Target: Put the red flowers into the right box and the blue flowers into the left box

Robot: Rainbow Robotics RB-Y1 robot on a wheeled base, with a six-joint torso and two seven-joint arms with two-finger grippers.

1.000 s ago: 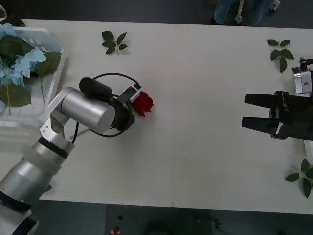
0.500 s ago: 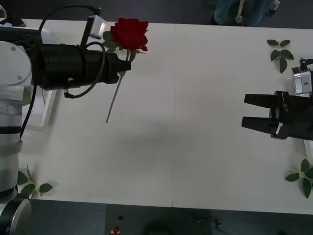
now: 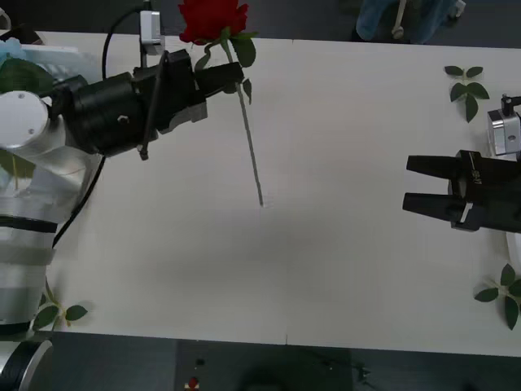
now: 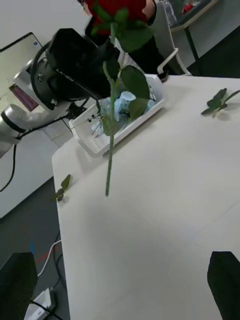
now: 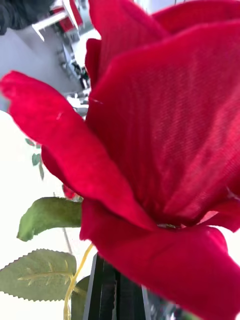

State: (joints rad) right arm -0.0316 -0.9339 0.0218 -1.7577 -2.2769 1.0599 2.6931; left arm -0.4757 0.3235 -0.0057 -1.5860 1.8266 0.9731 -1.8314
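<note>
In the front view, an artificial deep-red rose [image 3: 212, 19] on a long thin green stem is held clear of the white table [image 3: 342, 244] by the left gripper [image 3: 230, 75], whose black fingers are clamped on the stem just below the bloom. The stem hangs down and slants toward the middle of the table, its tip in the air. The white slotted plastic basket [image 3: 57, 59] is seen at the far left edge behind the left arm, with pale blue flower clusters [image 3: 10, 49] inside it. The right gripper [image 3: 407, 185] is parked well above the table at the right side, its black fingers held apart and holding nothing. Loose green leaf sprigs [image 3: 466, 85] lie near the table's corners.

In the right wrist view, the rose [image 4: 116, 10] is seen hanging upright from the left gripper [image 4: 111, 60], with the basket [image 4: 120, 127] behind it.

In the left wrist view, the red bloom [image 5: 160, 135] is seen very close, with green leaves [image 5: 47, 215] beneath it.
</note>
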